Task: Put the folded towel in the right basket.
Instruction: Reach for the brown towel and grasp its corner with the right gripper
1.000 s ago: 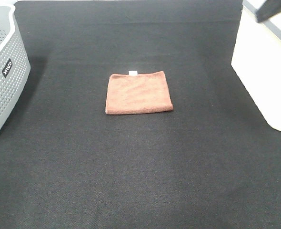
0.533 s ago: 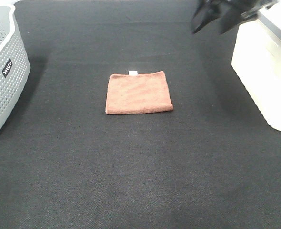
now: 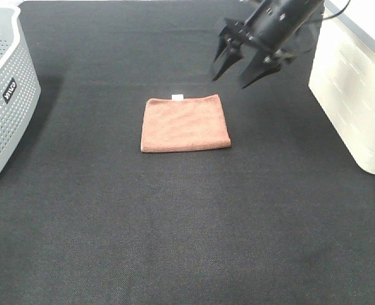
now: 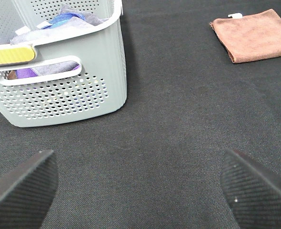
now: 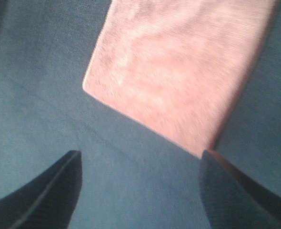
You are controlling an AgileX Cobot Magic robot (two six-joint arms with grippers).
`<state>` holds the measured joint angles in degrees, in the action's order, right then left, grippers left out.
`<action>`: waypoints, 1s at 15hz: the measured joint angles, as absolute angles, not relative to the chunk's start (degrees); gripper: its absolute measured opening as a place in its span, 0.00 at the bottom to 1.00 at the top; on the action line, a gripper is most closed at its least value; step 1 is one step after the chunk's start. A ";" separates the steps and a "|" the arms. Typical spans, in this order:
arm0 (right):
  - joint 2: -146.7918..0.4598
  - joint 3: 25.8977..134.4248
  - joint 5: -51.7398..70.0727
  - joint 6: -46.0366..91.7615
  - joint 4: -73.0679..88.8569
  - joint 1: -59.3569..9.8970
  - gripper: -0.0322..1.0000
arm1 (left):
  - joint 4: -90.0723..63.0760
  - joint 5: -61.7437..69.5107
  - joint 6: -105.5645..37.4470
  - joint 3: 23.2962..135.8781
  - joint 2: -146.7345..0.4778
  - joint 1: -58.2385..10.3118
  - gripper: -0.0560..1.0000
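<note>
A folded brown towel (image 3: 185, 123) lies flat on the black table in the middle; it also shows in the left wrist view (image 4: 255, 35) and blurred in the right wrist view (image 5: 178, 67). My right gripper (image 3: 232, 75) is open and empty, in the air just beyond the towel's far right corner. Its fingertips (image 5: 45, 191) frame the towel in the right wrist view. The white right basket (image 3: 359, 89) stands at the right edge. My left gripper (image 4: 140, 186) is open and empty, out of the exterior view.
A grey perforated basket (image 3: 3, 95) with cloths inside stands at the left edge; it also shows in the left wrist view (image 4: 59, 90). The black cloth (image 3: 187, 229) covers the table.
My right arm has swung in from over the right basket, leftward and down, to just beyond the towel. The towel has not moved.
</note>
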<state>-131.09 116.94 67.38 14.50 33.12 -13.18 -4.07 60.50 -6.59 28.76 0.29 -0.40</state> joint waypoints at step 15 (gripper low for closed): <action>-149.08 126.39 63.88 14.27 35.58 -9.85 0.67 | -4.07 60.50 -6.59 28.76 0.29 -0.40 0.89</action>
